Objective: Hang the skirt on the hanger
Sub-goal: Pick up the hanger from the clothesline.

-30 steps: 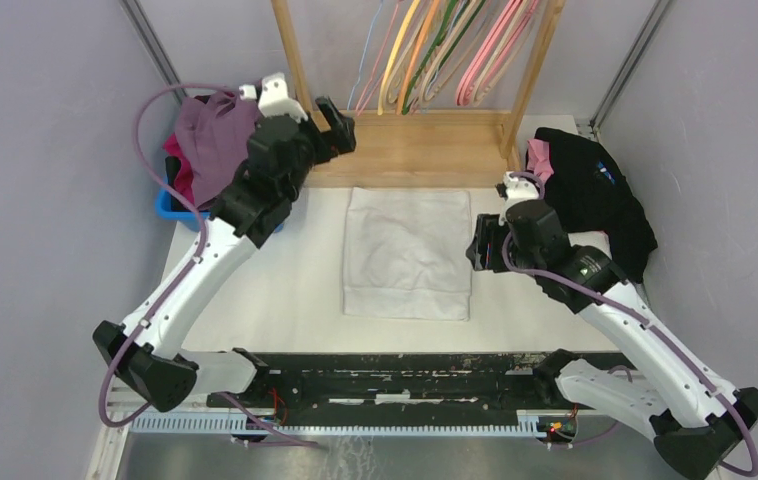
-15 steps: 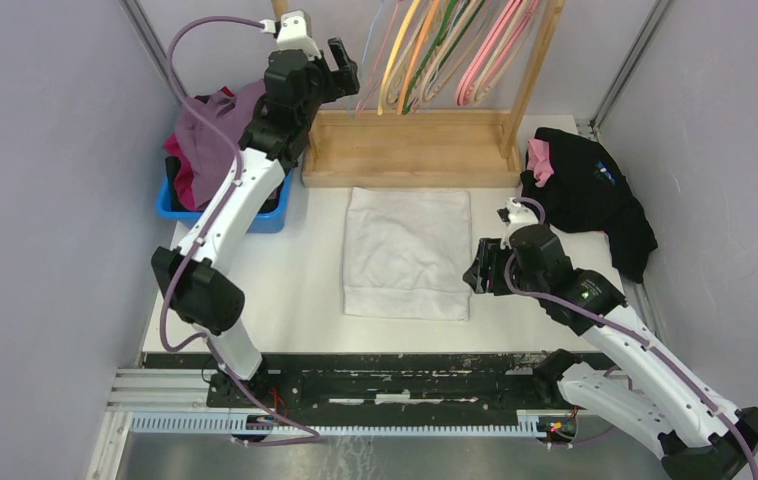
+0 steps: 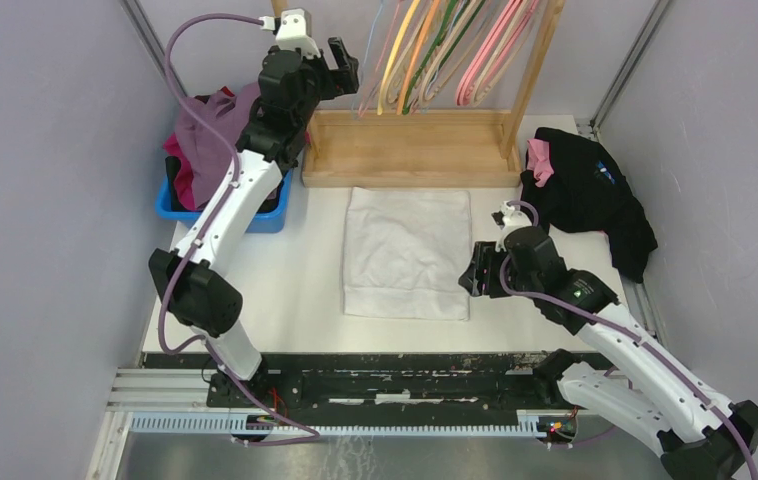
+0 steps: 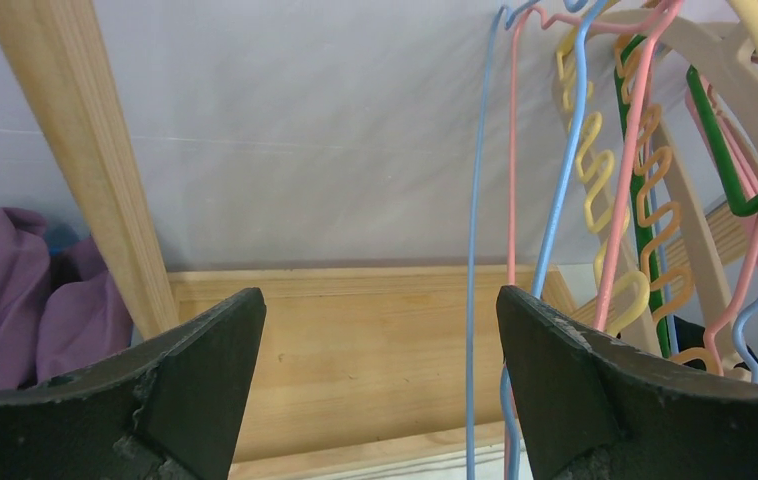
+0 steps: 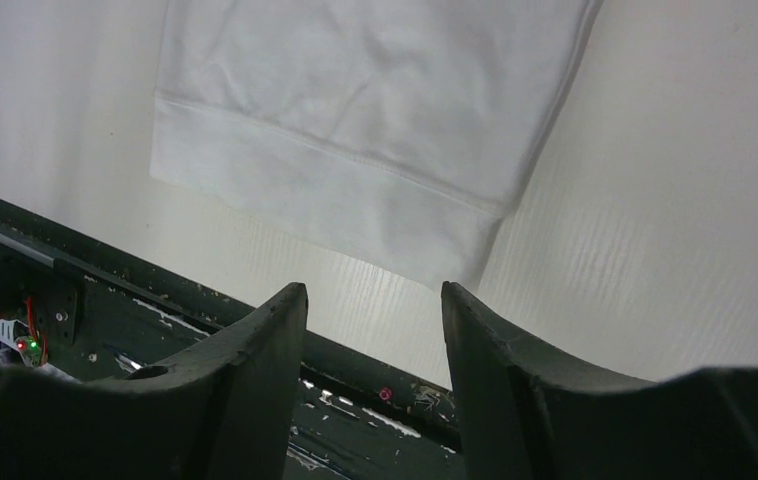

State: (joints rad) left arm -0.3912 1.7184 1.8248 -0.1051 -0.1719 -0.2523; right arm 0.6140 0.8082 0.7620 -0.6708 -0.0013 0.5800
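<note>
Over the last second the left arm has swung up from the base of the wooden rack (image 3: 405,150), and its tool now sits high at the rack's left post. The right tool has slid a little further from the rack, toward the near edge of the tabletop (image 3: 295,280).

The left tool (image 4: 377,300) is spread wide and holds nothing. It points into the rack, level with the row of hangers (image 3: 425,50). In its wrist view a thin blue hanger (image 4: 473,250) hangs between the two fingers, touching neither.

The skirt (image 3: 407,252) is white and lies flat and folded on the tabletop just in front of the rack's base, with no hanger in it.

The right tool (image 5: 373,292) is also spread and empty. It sits beside the skirt's right edge, along the half farthest from the rack.

A blue bin (image 3: 170,205) heaped with purple clothes (image 3: 210,130) stands left of the rack. A black garment (image 3: 590,190) lies to the rack's right.
</note>
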